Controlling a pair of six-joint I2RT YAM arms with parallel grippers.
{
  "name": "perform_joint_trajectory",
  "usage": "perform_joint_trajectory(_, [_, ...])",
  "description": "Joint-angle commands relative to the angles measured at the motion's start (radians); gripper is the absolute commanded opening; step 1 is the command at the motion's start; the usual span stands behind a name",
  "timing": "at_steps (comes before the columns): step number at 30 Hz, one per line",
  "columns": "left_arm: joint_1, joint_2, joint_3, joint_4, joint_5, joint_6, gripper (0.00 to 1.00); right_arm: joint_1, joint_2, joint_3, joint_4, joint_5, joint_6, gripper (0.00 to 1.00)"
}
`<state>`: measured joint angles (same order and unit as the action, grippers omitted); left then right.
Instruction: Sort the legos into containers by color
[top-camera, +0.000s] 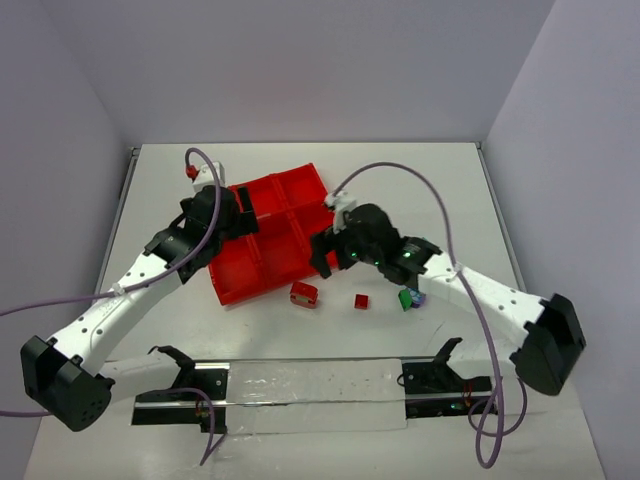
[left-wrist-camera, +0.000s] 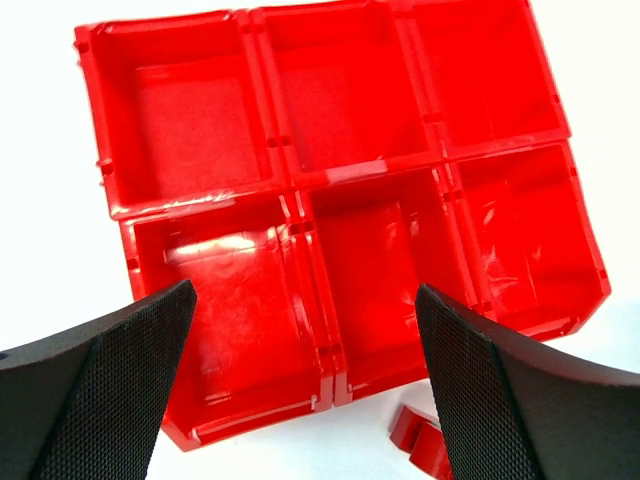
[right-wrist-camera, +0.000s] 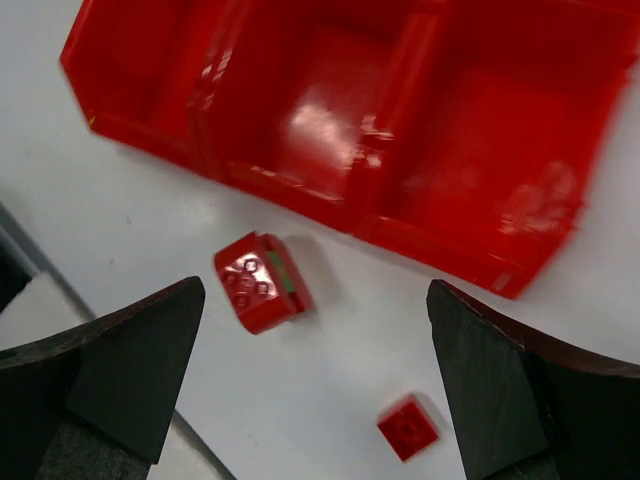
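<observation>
The red tray (top-camera: 275, 255) of six compartments lies at the table's middle; all compartments look empty in the left wrist view (left-wrist-camera: 295, 215). My left gripper (top-camera: 243, 222) is open and empty above the tray's left side (left-wrist-camera: 305, 400). My right gripper (top-camera: 326, 258) is open and empty at the tray's near right corner (right-wrist-camera: 315, 390). A larger red brick (top-camera: 304, 294) with a thin green layer (right-wrist-camera: 260, 282) and a small red brick (top-camera: 361, 300) lie on the table below it (right-wrist-camera: 408, 427). A green brick (top-camera: 405, 299) and a purple brick (top-camera: 417, 298) lie together further right.
The tray's near wall (right-wrist-camera: 380, 200) runs just beyond the red bricks. A black and clear rail fixture (top-camera: 310, 385) runs along the near table edge. Grey walls enclose the table on three sides. Purple cables loop over both arms.
</observation>
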<state>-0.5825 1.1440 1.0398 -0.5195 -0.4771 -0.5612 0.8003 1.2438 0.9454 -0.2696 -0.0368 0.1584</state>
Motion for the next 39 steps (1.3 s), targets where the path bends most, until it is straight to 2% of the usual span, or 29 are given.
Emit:
perform_joint_trajectory(1, [0.069, -0.066, 0.034, -0.030, 0.051, -0.025, 0.99, 0.144, 0.115, 0.054, -0.042, -0.009, -0.137, 0.99])
perform_joint_trajectory(9, [0.093, -0.089, 0.030, -0.013, 0.097, -0.015, 0.99, 0.228, 0.256, 0.105, -0.061, 0.015, -0.256, 0.95])
perform_joint_trajectory(15, [0.095, -0.078, 0.019, 0.001, 0.116, -0.020, 0.99, 0.238, 0.319, 0.127, -0.065, 0.035, -0.278, 0.90])
perform_joint_trajectory(19, [0.095, -0.077, 0.014, 0.009, 0.120, -0.016, 0.99, 0.240, 0.345, 0.126, -0.060, 0.073, -0.285, 0.77])
perform_joint_trajectory(23, [0.095, -0.079, 0.011, 0.012, 0.121, -0.012, 0.99, 0.241, 0.355, 0.127, -0.054, 0.077, -0.281, 0.72])
perform_joint_trajectory(29, [0.095, -0.076, 0.006, 0.018, 0.123, -0.011, 0.99, 0.240, 0.356, 0.130, -0.051, 0.077, -0.275, 0.51])
perform_joint_trajectory(34, [0.095, -0.076, -0.001, 0.021, 0.126, -0.009, 0.99, 0.240, 0.344, 0.130, -0.059, 0.078, -0.272, 0.31])
perform_joint_trajectory(35, [0.095, -0.078, -0.004, 0.024, 0.129, -0.009, 0.99, 0.240, 0.338, 0.128, -0.059, 0.075, -0.269, 0.23])
perform_joint_trajectory(38, [0.095, -0.076, -0.014, 0.030, 0.129, -0.012, 0.99, 0.243, 0.301, 0.125, -0.069, 0.065, -0.257, 0.11])
perform_joint_trajectory(39, [0.095, -0.074, -0.015, 0.031, 0.128, -0.014, 0.99, 0.244, 0.290, 0.125, -0.073, 0.060, -0.253, 0.10])
